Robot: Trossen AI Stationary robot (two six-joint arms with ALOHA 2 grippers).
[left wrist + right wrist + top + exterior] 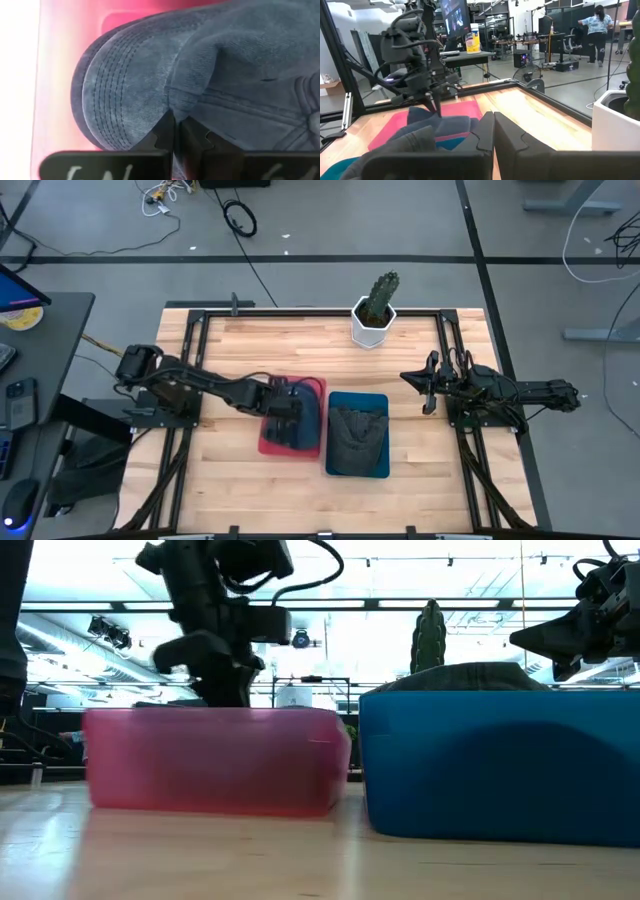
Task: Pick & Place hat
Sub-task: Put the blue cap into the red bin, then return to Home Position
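Note:
A dark blue denim cap (310, 420) lies in a pink tray (318, 385) at the table's middle; the left wrist view fills with the cap (150, 75). My left gripper (287, 415) reaches down into that tray and is shut on the cap. Right beside it, a blue tray (380, 398) holds a dark grey hat (357, 432), whose top rises above the tray wall (480, 670). My right gripper (424, 388) waits shut and empty above the table's right side, apart from both trays. My left gripper (175, 131) pinches the blue cap where the stitched brim meets the crown (170, 100), between its two fingertips. The fingers (435, 102) come from above, pointing down. The cloth puckers into a crease at the fingertips. The cap rests in the pink tray (60, 30).
A cactus in a white pot (374, 312) stands near the far edge, behind the blue tray. Bare wood lies to the left of the pink tray and along the near edge (260, 490). A black frame (300, 310) rims the table. A person (594, 27) stands far off in the room.

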